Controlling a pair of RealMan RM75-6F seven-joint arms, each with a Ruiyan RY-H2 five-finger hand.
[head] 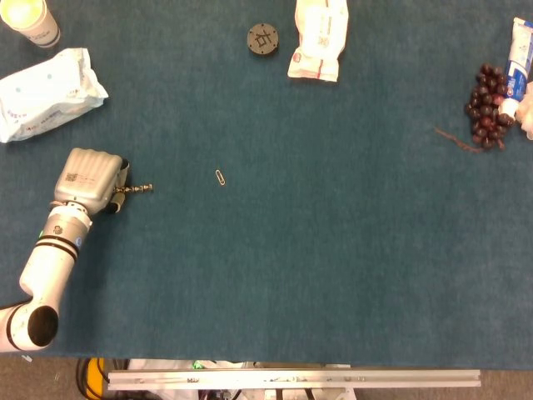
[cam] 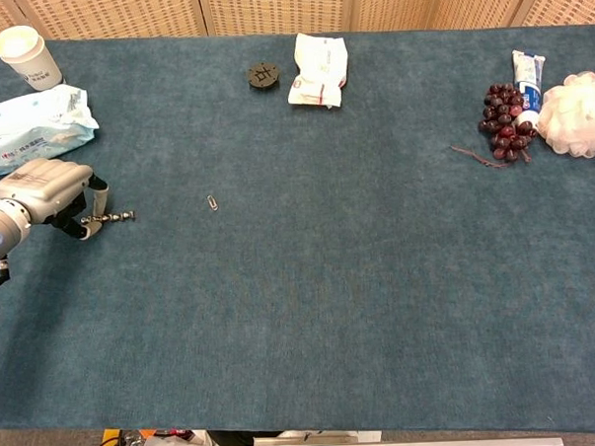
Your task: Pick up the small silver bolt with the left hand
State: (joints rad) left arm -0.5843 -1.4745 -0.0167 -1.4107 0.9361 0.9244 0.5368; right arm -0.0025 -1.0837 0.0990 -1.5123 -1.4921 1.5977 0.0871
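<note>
The small silver bolt [head: 137,189] [cam: 116,218] sits at the left of the blue table, lying nearly flat with its free end pointing right and tipped slightly upward. My left hand [head: 89,178] [cam: 47,190] is just to its left, fingers curled down, pinching the bolt's left end between the fingertips [cam: 93,214]. The hand's back hides the exact contact in the head view. My right hand shows in neither view.
A paper clip [head: 220,177] [cam: 212,202] lies right of the bolt. A wipes packet [head: 46,90] and paper cup [head: 29,21] sit behind the hand. A black round part [head: 263,38], white pouch [head: 319,37], grapes [head: 487,108], a tube [head: 518,62] and a white puff [cam: 580,122] line the far side.
</note>
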